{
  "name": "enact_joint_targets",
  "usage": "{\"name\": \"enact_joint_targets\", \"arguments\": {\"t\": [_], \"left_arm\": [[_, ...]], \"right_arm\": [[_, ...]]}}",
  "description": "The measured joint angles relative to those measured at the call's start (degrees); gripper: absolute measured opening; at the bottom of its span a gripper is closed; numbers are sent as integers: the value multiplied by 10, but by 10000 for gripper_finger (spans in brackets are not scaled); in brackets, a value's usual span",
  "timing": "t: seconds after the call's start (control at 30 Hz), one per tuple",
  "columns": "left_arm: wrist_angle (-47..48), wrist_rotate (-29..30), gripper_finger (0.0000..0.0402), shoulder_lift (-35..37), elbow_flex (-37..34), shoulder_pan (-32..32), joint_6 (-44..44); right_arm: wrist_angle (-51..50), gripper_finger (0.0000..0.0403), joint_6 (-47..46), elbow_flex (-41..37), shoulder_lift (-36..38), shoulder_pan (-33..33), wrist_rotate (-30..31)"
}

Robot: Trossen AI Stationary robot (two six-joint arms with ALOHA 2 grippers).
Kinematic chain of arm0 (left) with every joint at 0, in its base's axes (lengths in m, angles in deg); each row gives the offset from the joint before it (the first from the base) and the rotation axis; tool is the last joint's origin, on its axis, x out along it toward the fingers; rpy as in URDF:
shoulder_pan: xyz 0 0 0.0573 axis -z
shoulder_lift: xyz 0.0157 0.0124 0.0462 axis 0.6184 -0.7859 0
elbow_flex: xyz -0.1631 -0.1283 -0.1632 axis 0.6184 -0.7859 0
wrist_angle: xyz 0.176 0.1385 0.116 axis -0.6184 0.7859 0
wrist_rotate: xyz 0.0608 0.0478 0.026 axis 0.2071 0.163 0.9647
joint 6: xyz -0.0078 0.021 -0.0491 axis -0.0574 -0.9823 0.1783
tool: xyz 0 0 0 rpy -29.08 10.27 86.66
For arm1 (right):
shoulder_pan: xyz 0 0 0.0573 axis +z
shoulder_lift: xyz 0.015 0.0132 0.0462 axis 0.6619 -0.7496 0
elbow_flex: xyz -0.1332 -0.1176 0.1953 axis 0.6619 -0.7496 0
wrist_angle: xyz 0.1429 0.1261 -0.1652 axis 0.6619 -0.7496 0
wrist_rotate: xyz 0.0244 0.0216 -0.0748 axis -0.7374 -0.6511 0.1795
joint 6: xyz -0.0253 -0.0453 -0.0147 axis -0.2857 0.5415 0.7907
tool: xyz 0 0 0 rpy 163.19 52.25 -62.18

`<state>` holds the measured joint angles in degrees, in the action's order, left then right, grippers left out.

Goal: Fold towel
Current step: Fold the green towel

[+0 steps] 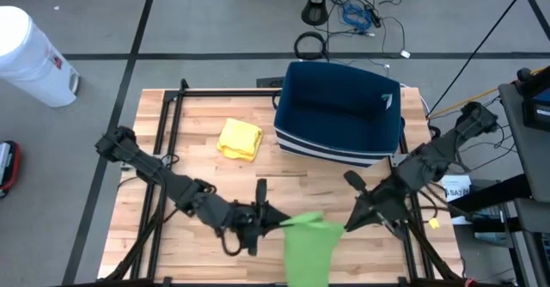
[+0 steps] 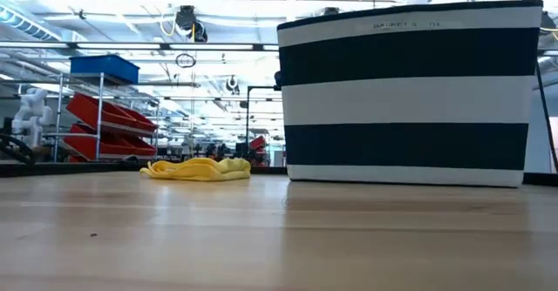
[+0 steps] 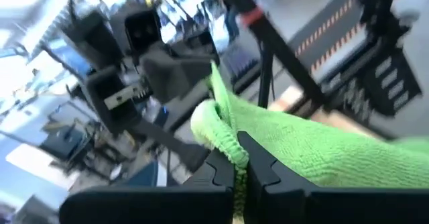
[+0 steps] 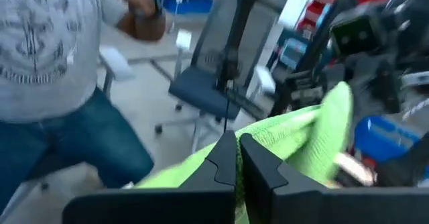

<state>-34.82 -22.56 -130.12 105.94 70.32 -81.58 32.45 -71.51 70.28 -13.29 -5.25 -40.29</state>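
The bright green terry-cloth towel [image 1: 308, 246] hangs off the front edge of the pale wooden slat table [image 1: 326, 184], lifted between my two arms, its upper hem stretched from one claw to the other. My left gripper [image 1: 268, 221] is clamped on the towel's left top corner; in my left wrist view the two dark fingers [image 3: 258, 174] stand pressed together with a bunched green fold pinched between them. My right gripper [image 1: 352, 221] is likewise closed on the opposite corner, and the right wrist view shows the green cloth passing under and between its closed jaws. Judgement on progress: the towel is picked up and spread by two corners, but no fold is made yet; it must still be laid down, doubled over and squared, so the task stands at an early stage. Outward from there: a crumpled yellow cloth [image 1: 240, 139] lies near the middle of the table, well apart from the towel. A navy-and-white striped fabric basket [image 1: 339, 115] stands at the back right, just beside the yellow cloth. A person in a grey shirt and jeans [image 4: 60, 83] stands beyond the table.
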Motion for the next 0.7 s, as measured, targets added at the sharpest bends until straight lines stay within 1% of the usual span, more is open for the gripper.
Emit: {"name": "enact_joint_targets", "arguments": {"t": [0.13, 0.2, 0.3, 0.4, 0.53, 0.63, 0.7], "left_arm": [[32, 9, 1, 0, -1, -42, 3], [32, 13, 1, 0, -1, -65, -5], [11, 25, 1, 0, 3, -101, -46], [13, 46, 0, 0, 29, -125, -65], [33, 49, 0, 1, 48, -120, -72], [79, 46, 0, 0, 49, -104, -58], [118, 37, 0, -3, 49, -96, -21]], "right_arm": [[-58, 0, 7, 6, -11, -42, -7], [-78, 0, 15, 6, -12, -66, 12], [-114, 0, 51, 16, -3, -98, 49], [-152, 0, 83, 52, 9, -126, 48], [-200, 0, 83, 87, 18, -133, 46], [-240, 0, 45, 84, 18, -132, 6], [-250, 0, 12, 69, 12, -132, -12]]}}
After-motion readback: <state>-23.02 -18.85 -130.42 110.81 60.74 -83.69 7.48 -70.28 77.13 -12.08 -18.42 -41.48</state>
